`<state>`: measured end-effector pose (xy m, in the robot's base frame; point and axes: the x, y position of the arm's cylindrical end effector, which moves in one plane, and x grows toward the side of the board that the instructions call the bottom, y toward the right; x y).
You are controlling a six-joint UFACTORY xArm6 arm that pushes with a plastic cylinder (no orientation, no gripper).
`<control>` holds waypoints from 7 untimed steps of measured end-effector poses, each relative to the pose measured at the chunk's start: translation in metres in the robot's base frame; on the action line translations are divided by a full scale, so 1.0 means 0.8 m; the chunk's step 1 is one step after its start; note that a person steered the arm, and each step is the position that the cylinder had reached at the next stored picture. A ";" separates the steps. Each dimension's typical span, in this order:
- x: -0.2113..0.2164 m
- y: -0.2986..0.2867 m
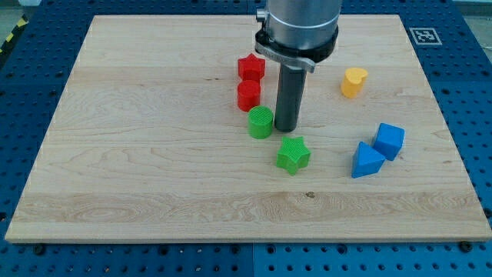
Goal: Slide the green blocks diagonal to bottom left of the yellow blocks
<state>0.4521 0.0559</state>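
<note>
A green round block (260, 122) sits near the board's middle, and a green star block (293, 154) lies just below and to its right. One yellow heart-shaped block (354, 81) lies toward the view's upper right. My tip (286, 128) rests on the board just right of the green round block, close to it, and above the green star. The rod rises to the arm's grey housing at the view's top.
A red star block (250, 68) and a red block (248, 95) stand just above the green round block. A blue cube (389, 141) and a blue triangular block (367, 161) lie at the right. The wooden board (138, 154) sits on a blue perforated table.
</note>
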 end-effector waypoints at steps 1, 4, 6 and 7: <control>-0.024 -0.004; 0.006 -0.029; -0.010 -0.029; -0.010 -0.029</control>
